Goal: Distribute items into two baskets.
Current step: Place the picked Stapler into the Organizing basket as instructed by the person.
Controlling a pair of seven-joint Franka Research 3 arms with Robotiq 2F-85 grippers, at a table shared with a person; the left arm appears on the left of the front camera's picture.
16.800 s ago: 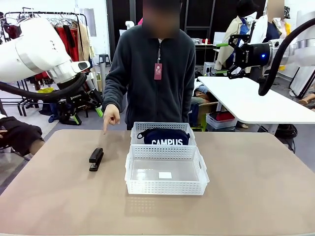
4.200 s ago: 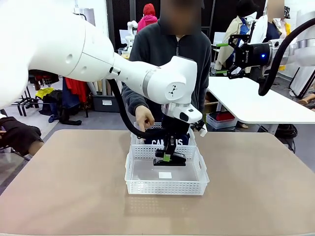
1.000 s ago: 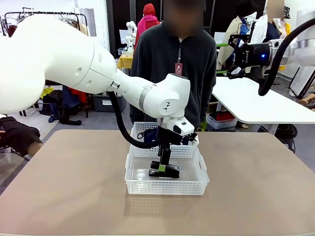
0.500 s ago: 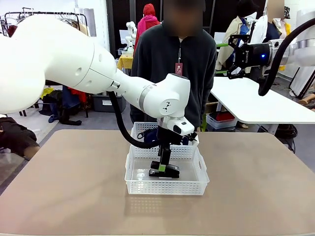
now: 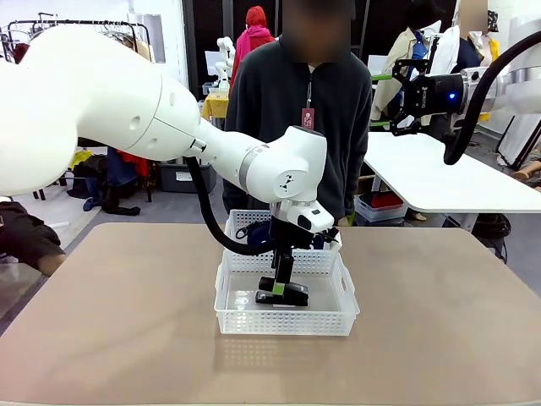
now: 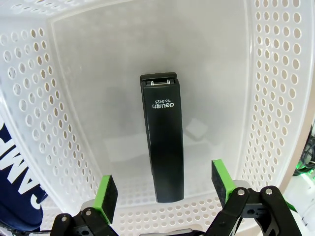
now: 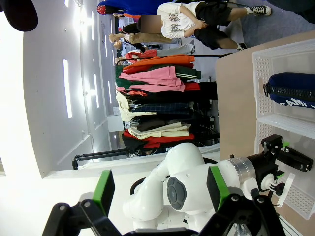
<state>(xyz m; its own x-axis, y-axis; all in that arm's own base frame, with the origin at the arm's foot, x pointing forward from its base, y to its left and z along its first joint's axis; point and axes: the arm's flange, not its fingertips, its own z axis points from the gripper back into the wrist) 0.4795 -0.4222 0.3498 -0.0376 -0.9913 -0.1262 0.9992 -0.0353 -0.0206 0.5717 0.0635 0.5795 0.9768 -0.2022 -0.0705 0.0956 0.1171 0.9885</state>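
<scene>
The black stapler (image 6: 162,147) lies flat on the floor of the near basket (image 5: 283,326), partly over a small white label (image 6: 198,131). My left gripper (image 6: 165,186) hangs just above it inside the basket, open, with both green pads (image 6: 107,194) clear of the stapler's sides. From the front, the left gripper (image 5: 281,290) stands over the stapler (image 5: 287,296). The navy pouch (image 7: 290,91) lies in the far basket (image 5: 245,222) and shows through the lattice wall (image 6: 15,187). My right gripper (image 5: 396,95) is raised high at the upper right, open and holding nothing.
A person (image 5: 308,101) stands at the far side of the tan table (image 5: 439,321), close behind the baskets. My left arm (image 5: 169,127) arches over the table's left half. A white table (image 5: 431,173) stands behind on the right.
</scene>
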